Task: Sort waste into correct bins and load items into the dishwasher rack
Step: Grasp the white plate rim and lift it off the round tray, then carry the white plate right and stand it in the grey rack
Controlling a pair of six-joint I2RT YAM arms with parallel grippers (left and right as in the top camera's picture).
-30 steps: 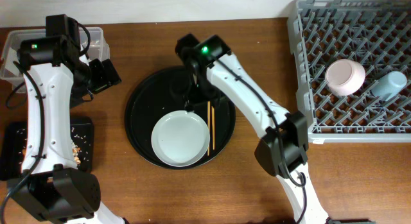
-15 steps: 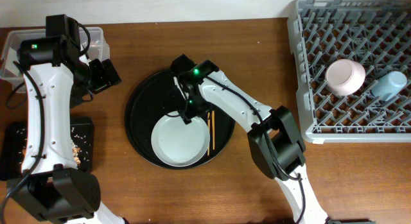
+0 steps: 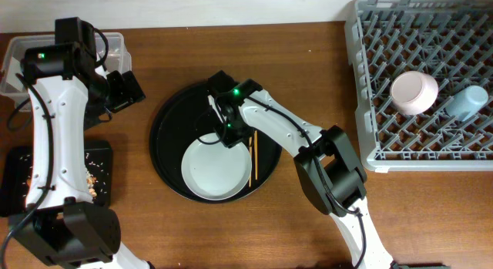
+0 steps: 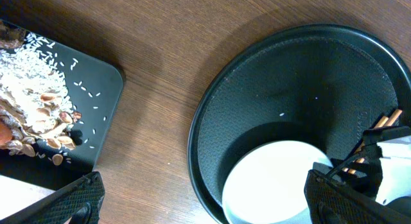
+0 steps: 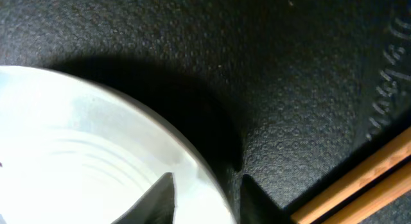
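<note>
A: What's hidden or cut off?

B: Overhead, the right gripper (image 5: 207,201) has its tips under its own wrist. In the wrist view its fingers (image 5: 257,205) sit close-set, one inside the plate (image 3: 214,175) rim and one outside. Whether they are pinching it, cannot tell. The chopsticks (image 3: 252,155) are cut off at that frame's corner. The left arm (image 3: 54,130) covers part of the clear box (image 3: 115,44) and the flat tray (image 3: 104,153).

A: Plate position? Chopstick axis?

B: The plate lies flat in the near half of the round tray (image 3: 166,122). The chopsticks lie side by side just beside its right edge, long axis running from the far to the near edge of the table (image 3: 308,61).

A: Left gripper?

B: The left gripper (image 3: 125,90) is spread wide and empty, above the table near its far-left corner.
</note>
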